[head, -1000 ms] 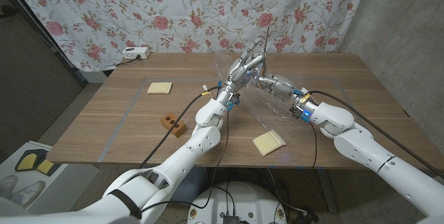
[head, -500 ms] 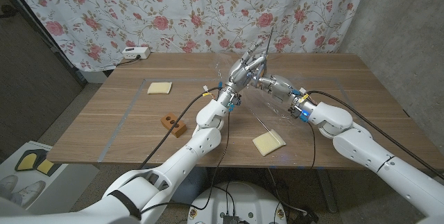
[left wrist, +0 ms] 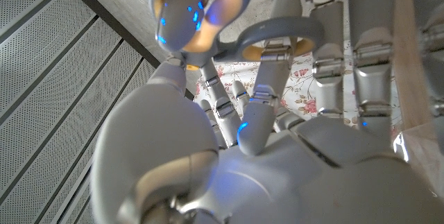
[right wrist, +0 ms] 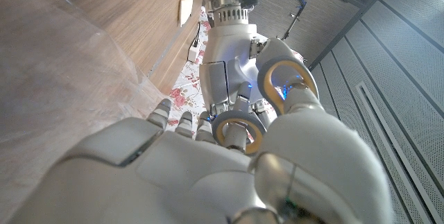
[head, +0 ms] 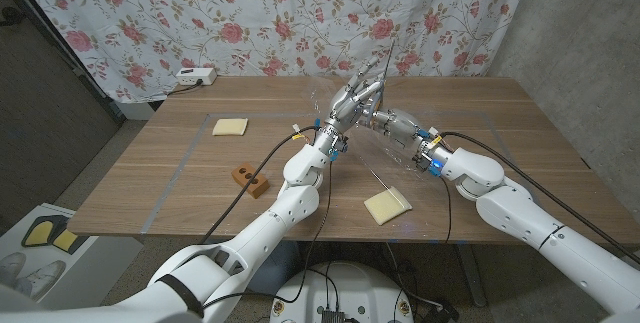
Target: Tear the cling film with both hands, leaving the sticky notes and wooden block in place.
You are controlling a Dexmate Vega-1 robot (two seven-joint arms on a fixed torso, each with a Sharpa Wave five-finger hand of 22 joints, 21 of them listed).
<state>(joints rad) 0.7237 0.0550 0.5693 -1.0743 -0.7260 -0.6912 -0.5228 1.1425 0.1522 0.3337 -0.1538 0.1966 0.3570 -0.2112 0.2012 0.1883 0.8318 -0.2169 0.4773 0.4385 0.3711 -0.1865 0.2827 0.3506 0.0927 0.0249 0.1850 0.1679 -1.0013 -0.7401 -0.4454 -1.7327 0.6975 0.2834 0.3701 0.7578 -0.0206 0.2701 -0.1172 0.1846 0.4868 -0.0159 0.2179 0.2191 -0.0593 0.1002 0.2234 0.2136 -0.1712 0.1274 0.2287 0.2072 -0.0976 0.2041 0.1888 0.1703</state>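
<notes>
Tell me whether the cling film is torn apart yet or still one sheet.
Cannot tell. The cling film hangs as faint clear folds below the raised left hand and right hand, too transparent to show a tear.

Bare table (head: 500, 113) lies right of the raised hands; sticky notes (head: 386, 205) and wooden block (head: 250, 177) sit nearer.

- No text, label, brand, number or sign can be read anywhere.
- The sticky notes pad (head: 230, 126) near the table's left far part has a blank face, and so has the pad (head: 387, 205) near the front edge.
- The white power strip (head: 196, 77) at the far left corner bears no legible marking.
</notes>
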